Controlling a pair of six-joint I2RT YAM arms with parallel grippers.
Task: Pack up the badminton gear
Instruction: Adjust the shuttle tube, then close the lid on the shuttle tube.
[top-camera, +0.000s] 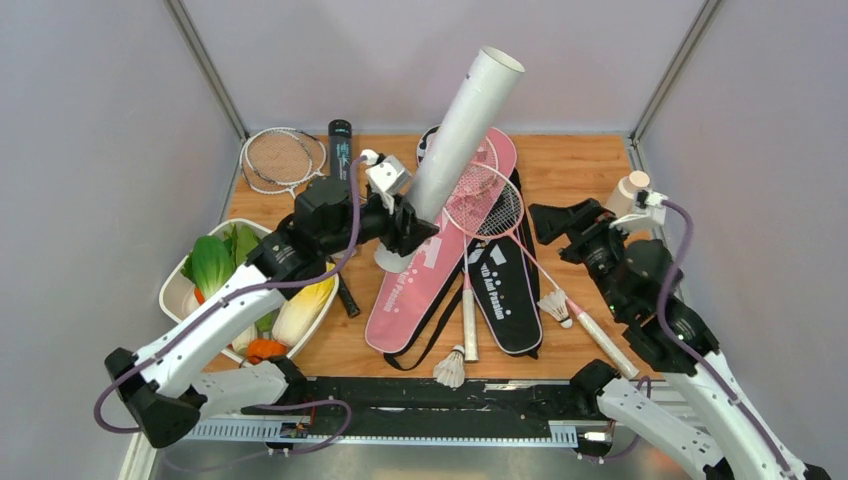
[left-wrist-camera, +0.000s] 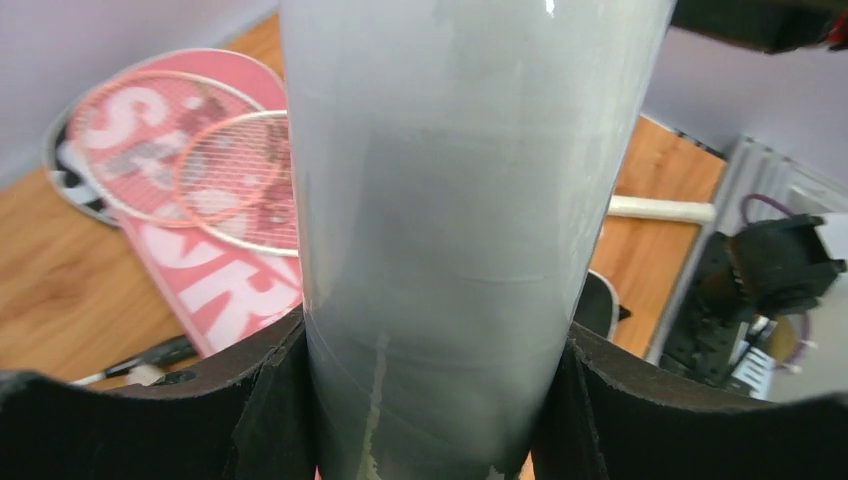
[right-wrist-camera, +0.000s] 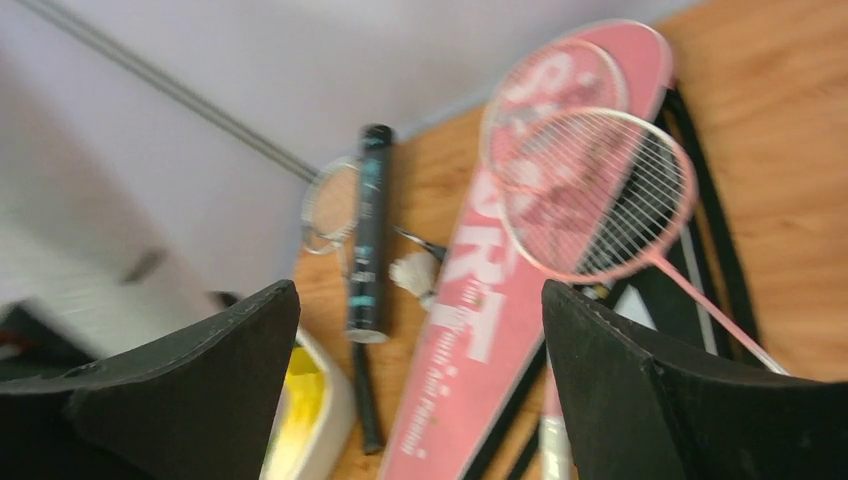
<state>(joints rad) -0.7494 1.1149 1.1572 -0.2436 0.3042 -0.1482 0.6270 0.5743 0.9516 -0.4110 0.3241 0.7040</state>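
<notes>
My left gripper (top-camera: 413, 226) (left-wrist-camera: 435, 400) is shut on a long white tube (top-camera: 462, 128) (left-wrist-camera: 460, 200). The tube leans up to the right, its foot in the air above the table. Two pink rackets (top-camera: 487, 198) (left-wrist-camera: 240, 180) (right-wrist-camera: 600, 195) lie across the pink SPORT bag and a black bag (top-camera: 505, 290). One shuttlecock (top-camera: 556, 306) lies by a racket handle and another (top-camera: 452, 368) near the front edge. A black tube (top-camera: 340, 145) (right-wrist-camera: 370, 235) and a silver racket (top-camera: 280, 157) lie at the back left. My right gripper (top-camera: 545, 222) (right-wrist-camera: 420, 290) is open and empty, right of the bags.
A white tray (top-camera: 172, 290) (right-wrist-camera: 320, 420) of vegetables sits at the left, under my left arm. A small white bottle with a tan cap (top-camera: 632, 190) stands at the right wall behind my right arm. Purple walls close in three sides.
</notes>
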